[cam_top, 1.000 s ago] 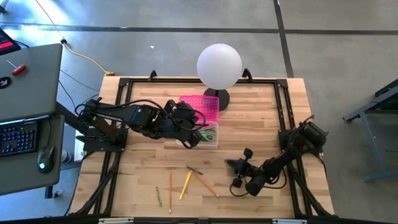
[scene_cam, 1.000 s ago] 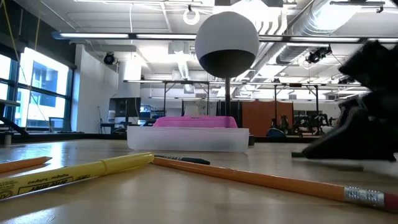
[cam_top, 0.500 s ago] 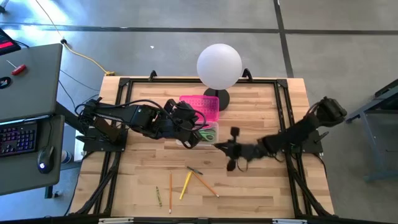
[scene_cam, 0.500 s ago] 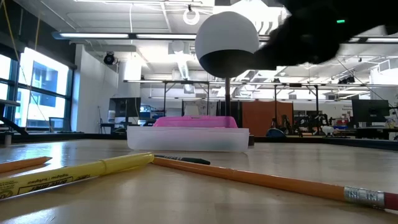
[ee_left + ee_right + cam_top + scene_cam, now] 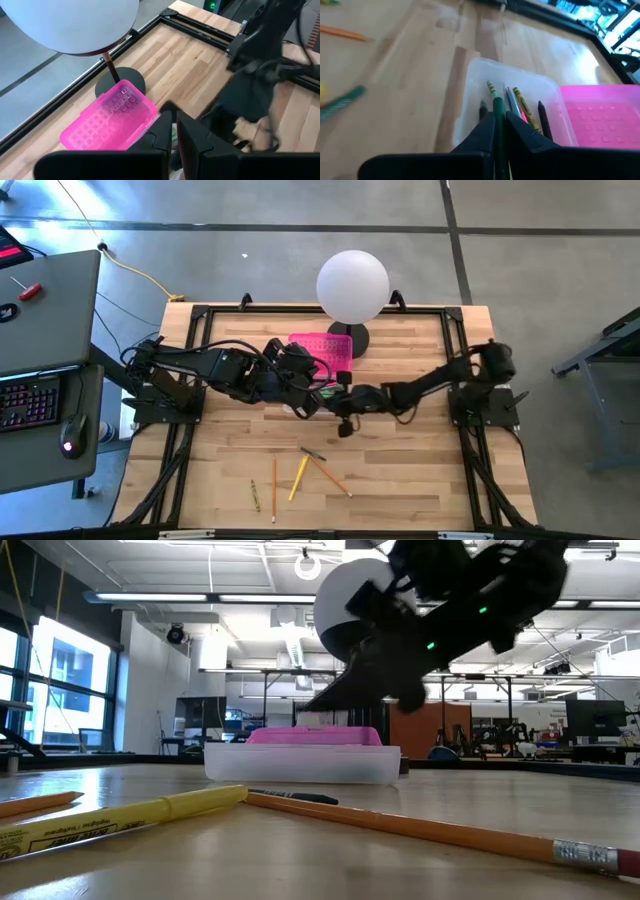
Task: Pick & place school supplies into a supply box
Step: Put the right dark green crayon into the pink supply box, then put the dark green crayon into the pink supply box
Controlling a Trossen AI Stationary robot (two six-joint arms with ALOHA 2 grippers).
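Nearest edge of the worktop: loose supplies not yet boxed. A yellow pen and an orange pencil lie fanned together, touching or nearly so at their far ends. A thinner orange pencil and a dark greenish one lie beside them, and a short dark pen sits just beyond. All lie flat with bare worktop around them, so each should be easy to pinch one at a time.

Mid worktop: the supply box, clear base open. The pink lid is folded back on the far side, which keeps the opening free from above. Several pencils and pens already lie lengthwise in the base.

The right gripper hangs just over the base's near end, closed narrow on a green pencil. The pencil runs out ahead of the fingers, roughly parallel to the ones inside. My read is that it is lined up to drop in lengthwise without catching a wall. It is not released yet.

The left gripper hangs well above the box. Its fingers are nearly together and well clear of the base wall. It is not holding the light box while the other arm loads it.

Beyond the lid: a white globe lamp, its foot near the lid and not part of the job.
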